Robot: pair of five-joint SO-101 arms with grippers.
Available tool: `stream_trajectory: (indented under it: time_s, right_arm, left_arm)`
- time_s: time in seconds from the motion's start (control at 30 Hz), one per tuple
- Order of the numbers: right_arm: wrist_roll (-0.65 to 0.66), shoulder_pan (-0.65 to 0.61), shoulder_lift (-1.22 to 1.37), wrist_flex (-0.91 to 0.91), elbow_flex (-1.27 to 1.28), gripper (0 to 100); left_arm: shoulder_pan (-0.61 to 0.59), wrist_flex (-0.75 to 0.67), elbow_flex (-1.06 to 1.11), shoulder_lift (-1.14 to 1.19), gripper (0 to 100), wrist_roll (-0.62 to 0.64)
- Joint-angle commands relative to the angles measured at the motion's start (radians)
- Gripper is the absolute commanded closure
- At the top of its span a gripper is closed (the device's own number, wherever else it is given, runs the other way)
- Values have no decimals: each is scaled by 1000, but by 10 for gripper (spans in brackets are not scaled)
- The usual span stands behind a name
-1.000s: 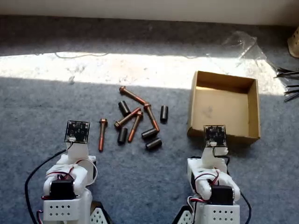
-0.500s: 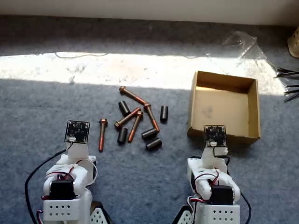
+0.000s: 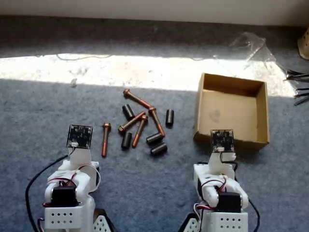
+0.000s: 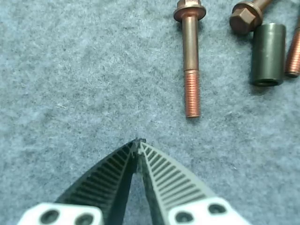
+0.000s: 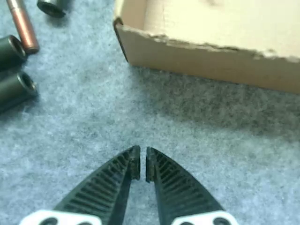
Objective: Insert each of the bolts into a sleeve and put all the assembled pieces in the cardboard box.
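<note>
Several copper bolts [image 3: 139, 114] and black sleeves [image 3: 158, 149] lie scattered on the grey carpet between the arms. One bolt [image 3: 105, 139] lies apart at the left, also seen as the bolt [image 4: 190, 58] just ahead of my left gripper [image 4: 138, 142], which is shut and empty above the carpet. A sleeve [image 4: 267, 54] lies beside that bolt. The cardboard box [image 3: 233, 109] stands open and empty at the right. My right gripper [image 5: 140, 163] is slightly open and empty, close to the box's near wall [image 5: 206, 58]. Two sleeves [image 5: 13, 70] lie off to its side.
A crumpled clear plastic bag [image 3: 251, 43] lies behind the box. Black cable ties [image 3: 297, 87] poke in at the right edge. A bright band of sunlight crosses the carpet behind the parts. Open carpet lies in front of both arms.
</note>
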Motion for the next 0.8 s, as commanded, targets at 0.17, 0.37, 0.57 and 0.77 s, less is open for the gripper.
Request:
stream_trajectory:
  time_s: [0.17, 0.37, 0.57, 0.77]
  right_arm:
    - [0, -4, -10, 2, 131, 976]
    - [0, -2, -10, 2, 133, 976]
    - [0, -2, -10, 2, 133, 976]
    - [6, 2, -10, -47, 130, 976]
  left_arm:
    - [12, 3, 21, -10, 994, 8]
    - [12, 3, 21, -10, 993, 2]
    - [12, 8, 21, -10, 993, 5]
    - [10, 0, 16, -12, 993, -18]
